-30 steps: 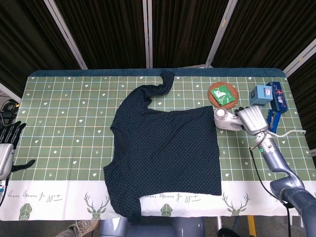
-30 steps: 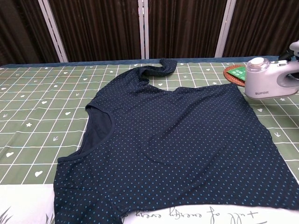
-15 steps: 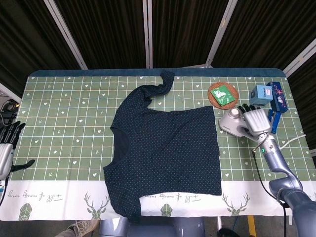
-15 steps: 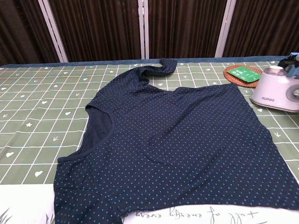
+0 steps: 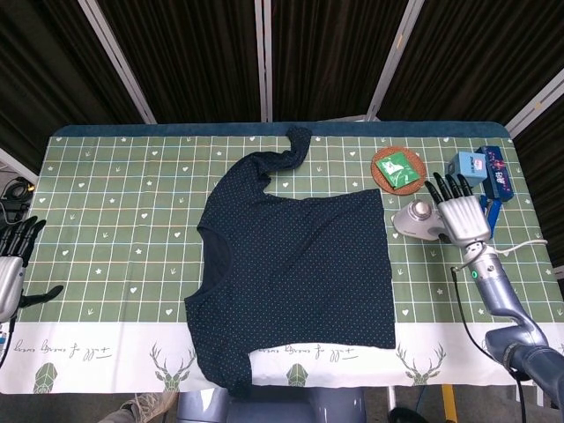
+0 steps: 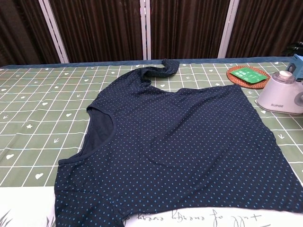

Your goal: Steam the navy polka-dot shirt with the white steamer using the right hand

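The navy polka-dot shirt (image 5: 295, 264) (image 6: 180, 151) lies spread flat in the middle of the green checked table (image 5: 115, 203), one sleeve curling toward the far edge. The white steamer (image 5: 414, 218) (image 6: 284, 92) rests on the table just off the shirt's right edge. My right hand (image 5: 460, 216) is right beside the steamer's handle end with its fingers (image 5: 445, 188) stretched out straight, gripping nothing. My left hand (image 5: 12, 264) hangs off the table's left edge, fingers apart and empty.
A round wicker coaster (image 5: 397, 168) (image 6: 246, 74) with a green packet sits behind the steamer. A light blue box (image 5: 465, 167) and dark blue packages (image 5: 496, 181) lie at the far right. A white cord (image 5: 520, 249) trails by my right forearm.
The steamer was moved slightly away from the shirt's right edge and set down on the table. My right hand's fingers have uncurled from it and now point straight out.
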Robot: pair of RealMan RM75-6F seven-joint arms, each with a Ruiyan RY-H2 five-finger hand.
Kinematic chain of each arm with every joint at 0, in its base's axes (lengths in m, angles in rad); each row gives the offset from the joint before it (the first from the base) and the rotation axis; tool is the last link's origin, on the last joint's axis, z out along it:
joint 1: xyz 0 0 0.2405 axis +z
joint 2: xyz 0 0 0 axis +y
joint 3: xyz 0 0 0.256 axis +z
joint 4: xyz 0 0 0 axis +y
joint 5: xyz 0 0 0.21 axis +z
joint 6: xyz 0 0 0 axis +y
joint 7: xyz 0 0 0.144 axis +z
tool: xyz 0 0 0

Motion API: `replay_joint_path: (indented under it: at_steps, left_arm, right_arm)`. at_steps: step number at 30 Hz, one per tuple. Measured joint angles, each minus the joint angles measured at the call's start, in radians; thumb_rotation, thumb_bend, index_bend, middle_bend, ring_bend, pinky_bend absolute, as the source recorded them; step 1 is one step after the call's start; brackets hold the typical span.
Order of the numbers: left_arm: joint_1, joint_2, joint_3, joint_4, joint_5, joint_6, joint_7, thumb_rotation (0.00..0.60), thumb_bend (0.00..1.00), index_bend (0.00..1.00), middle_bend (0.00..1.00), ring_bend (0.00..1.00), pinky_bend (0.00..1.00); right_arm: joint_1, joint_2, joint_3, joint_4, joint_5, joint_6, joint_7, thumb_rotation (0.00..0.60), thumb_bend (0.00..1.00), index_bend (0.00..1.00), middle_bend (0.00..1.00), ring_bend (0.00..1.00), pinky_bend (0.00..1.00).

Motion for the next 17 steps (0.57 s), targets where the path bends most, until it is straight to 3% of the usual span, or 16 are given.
replay_joint_path:
  at_steps: [5,11,17]
  left_arm:
    - [0.006,0.010,-0.002,-0.006,0.007,0.013,-0.014,0.600,0.00,0.00,0.00,0.00,0.00]
    - [0.015,0.019,0.003,-0.021,0.020,0.026,-0.025,0.600,0.00,0.00,0.00,0.00,0.00]
    - [0.020,0.026,0.011,-0.042,0.030,0.026,-0.033,0.600,0.00,0.00,0.00,0.00,0.00]
  right_arm:
    - [-0.056,0.115,-0.007,-0.194,-0.016,0.098,-0.037,0.600,0.00,0.00,0.00,0.00,0.00]
    - [-0.174,0.206,-0.002,-0.377,0.005,0.290,-0.120,0.600,0.00,0.00,0.00,0.00,0.00]
    - [-0.297,0.286,-0.001,-0.604,0.048,0.401,-0.175,0.600,0.00,0.00,0.00,0.00,0.00]
